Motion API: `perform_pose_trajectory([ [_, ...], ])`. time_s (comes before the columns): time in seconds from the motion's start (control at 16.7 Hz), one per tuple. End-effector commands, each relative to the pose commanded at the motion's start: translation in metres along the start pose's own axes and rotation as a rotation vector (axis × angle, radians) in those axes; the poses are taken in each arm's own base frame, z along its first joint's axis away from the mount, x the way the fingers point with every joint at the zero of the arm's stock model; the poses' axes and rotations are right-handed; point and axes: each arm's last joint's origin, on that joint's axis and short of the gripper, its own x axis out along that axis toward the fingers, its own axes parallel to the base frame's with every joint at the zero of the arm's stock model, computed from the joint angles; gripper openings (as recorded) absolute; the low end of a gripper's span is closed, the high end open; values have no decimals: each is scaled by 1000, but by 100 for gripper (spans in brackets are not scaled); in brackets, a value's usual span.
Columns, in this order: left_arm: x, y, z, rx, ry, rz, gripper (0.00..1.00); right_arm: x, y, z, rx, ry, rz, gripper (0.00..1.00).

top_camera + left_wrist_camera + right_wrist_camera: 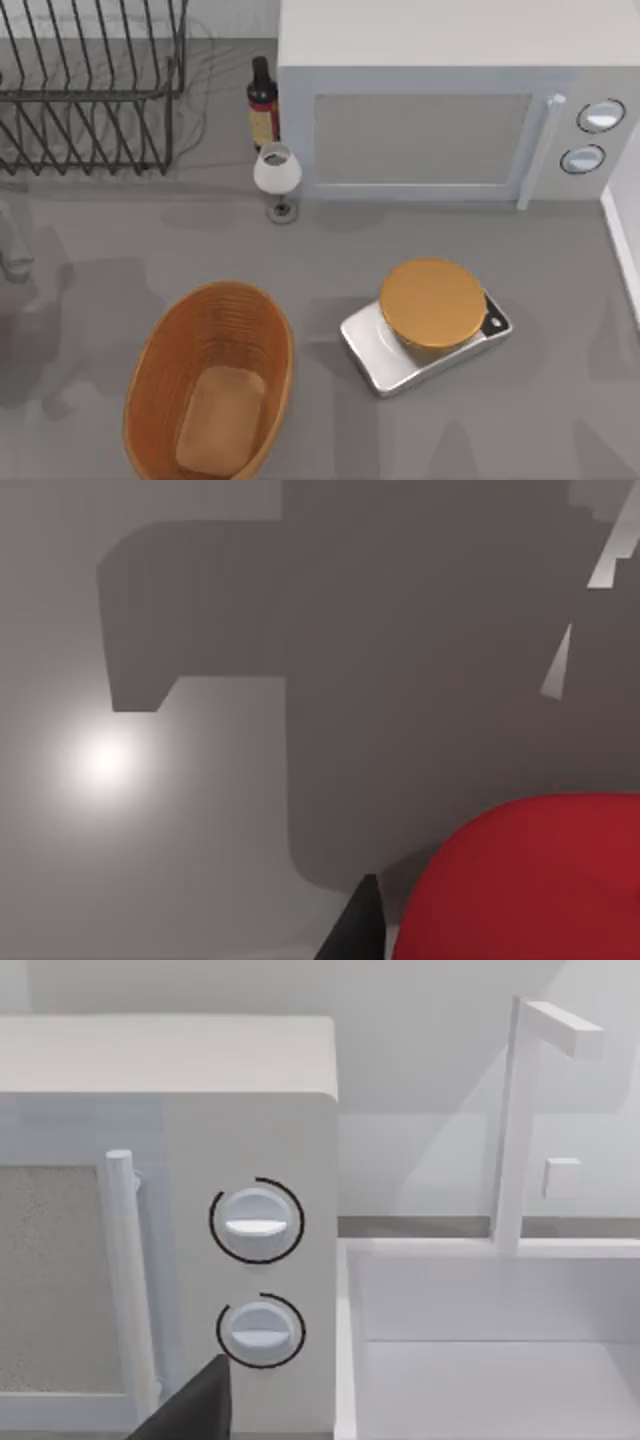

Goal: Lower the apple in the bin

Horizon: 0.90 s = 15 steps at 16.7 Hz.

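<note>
the microwave [440, 110] stands at the back of the table [560, 400], with the dark wire rack [90, 90] at the back left. the bin [210, 380] sits at the front left, open side up. right of it lies the orange-topped disc on its silver base [430, 325]. the apple [530, 880] shows close up in the left wrist view, beside a dark fingertip [355, 930]; i cannot tell whether the left gripper clamps it.

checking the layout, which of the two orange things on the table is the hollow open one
The bin, the oval woven wicker basket toward the top view's left, open with a tan flat bottom. The other, the orange-topped disc, is a solid flat round top on a silver base.
</note>
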Motion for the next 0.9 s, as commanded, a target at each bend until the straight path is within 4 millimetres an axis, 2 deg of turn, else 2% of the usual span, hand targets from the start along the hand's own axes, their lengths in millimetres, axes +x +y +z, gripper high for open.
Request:
perform_pose_trajectory([
  [0.12,-4,2,0,0,0,1,0,0,0,0,0,0,0,100],
  [0.24,-19,7,1,1,-2,6,0,0,0,0,0,0,0,100],
  [0.42,-56,12,3,5,3,-10,0,0,0,0,0,0,0,100],
  [0.72,-129,4,2,6,7,-24,0,0,0,0,0,0,0,100],
  [0.9,-150,0,1,0,0,0,0,0,0,0,0,0,0,100],
])
